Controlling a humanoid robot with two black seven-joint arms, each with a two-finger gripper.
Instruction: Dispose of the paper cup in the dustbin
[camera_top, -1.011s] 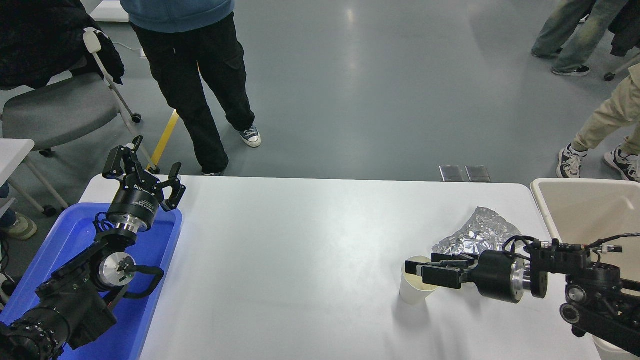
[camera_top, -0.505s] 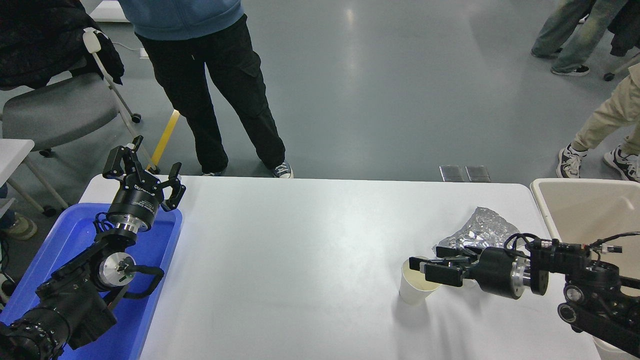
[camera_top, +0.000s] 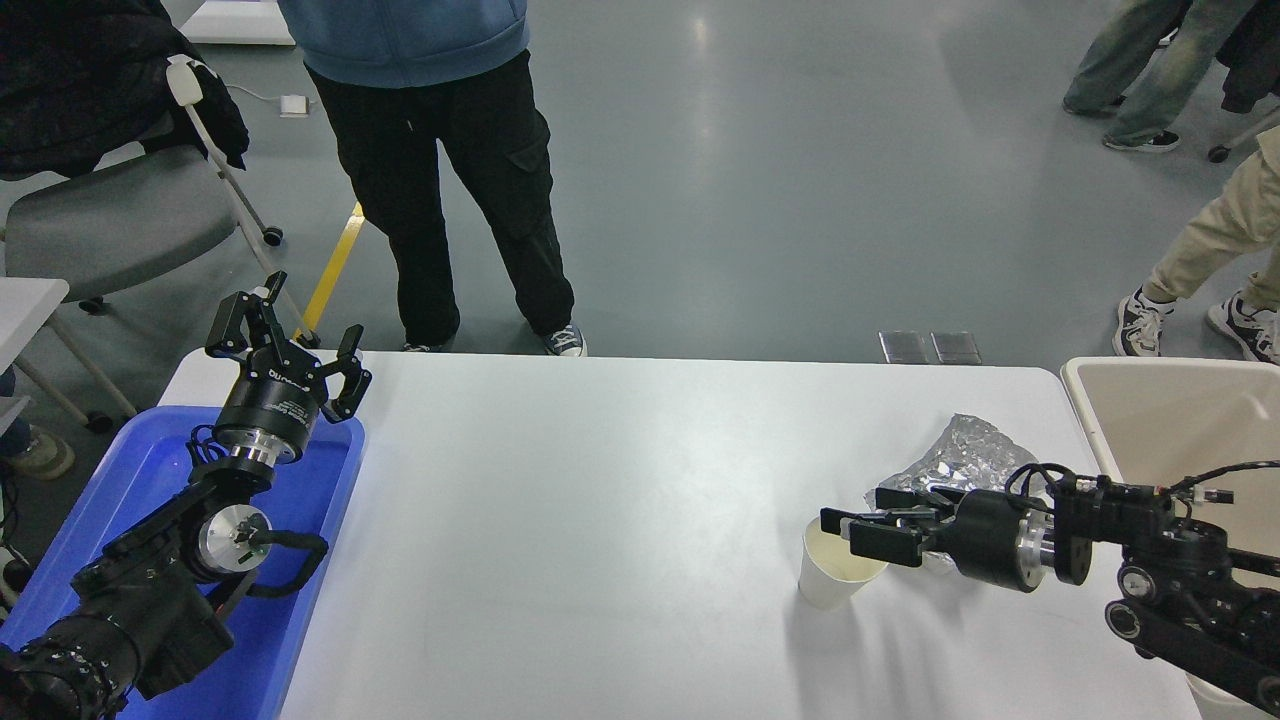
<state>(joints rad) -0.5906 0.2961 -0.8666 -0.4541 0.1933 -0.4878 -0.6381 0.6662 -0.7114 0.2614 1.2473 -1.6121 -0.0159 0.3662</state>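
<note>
The paper cup (camera_top: 836, 570) stands upright near the counter's (camera_top: 620, 500) right end, toward the near edge. The right gripper (camera_top: 868, 528) reaches in sideways, its parted jaws over the cup's right rim, not clamped on it. Crumpled foil (camera_top: 958, 458) lies just behind. The dustbin (camera_top: 1150, 420) sits beyond the right edge. The left gripper (camera_top: 285, 345) hangs open over the blue tray (camera_top: 150, 470) at the left end.

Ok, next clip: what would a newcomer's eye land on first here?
Probably the right gripper at the lower right, reaching sideways over the rim of the upright paper cup, with a crumpled silver foil bag just behind it. Next, the bright blue tray at the table's left edge, where the left gripper is parked, open. The beige dustbin stands off the table's right end.
</note>
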